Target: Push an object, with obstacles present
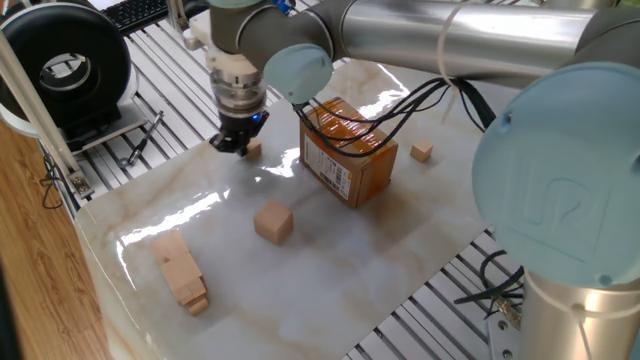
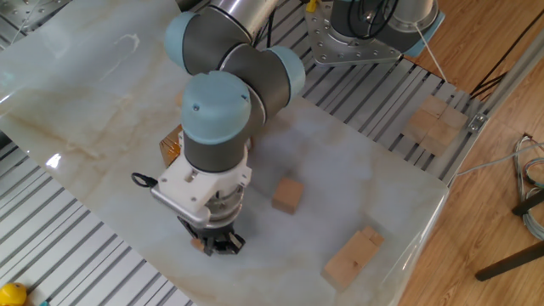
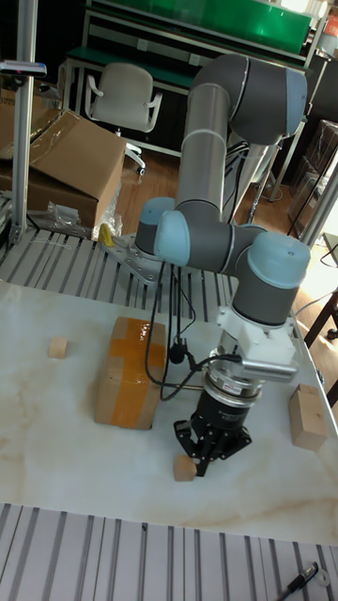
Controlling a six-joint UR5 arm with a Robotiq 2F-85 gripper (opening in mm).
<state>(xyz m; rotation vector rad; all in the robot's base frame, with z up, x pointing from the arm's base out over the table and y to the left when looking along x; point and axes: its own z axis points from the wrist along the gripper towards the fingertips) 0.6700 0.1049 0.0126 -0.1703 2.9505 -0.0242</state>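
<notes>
The tiny tan wooden cube point(image 3: 185, 467) is a plain, pale block with sharp edges, sitting flat on the marble tabletop point(image 1: 330, 260) near its edge, touching the tips of the black gripper point(image 3: 208, 453), which stands straight down over it; in one fixed view the cube point(image 1: 251, 149) peeks out just right of the fingertips. The fingers are pressed together, not spread. Going left to right in that fixed view: the elongated pale wooden blocks point(image 1: 181, 270) lie near the front-left corner, well apart from the cube; the larger tan wooden cube point(image 1: 273, 221) sits between them and the centre; the brown taped cardboard box point(image 1: 348, 150) with its white label stands just right of the gripper, a black cable draped across its top; the other tiny cube point(image 1: 422, 151) rests beyond the box.
</notes>
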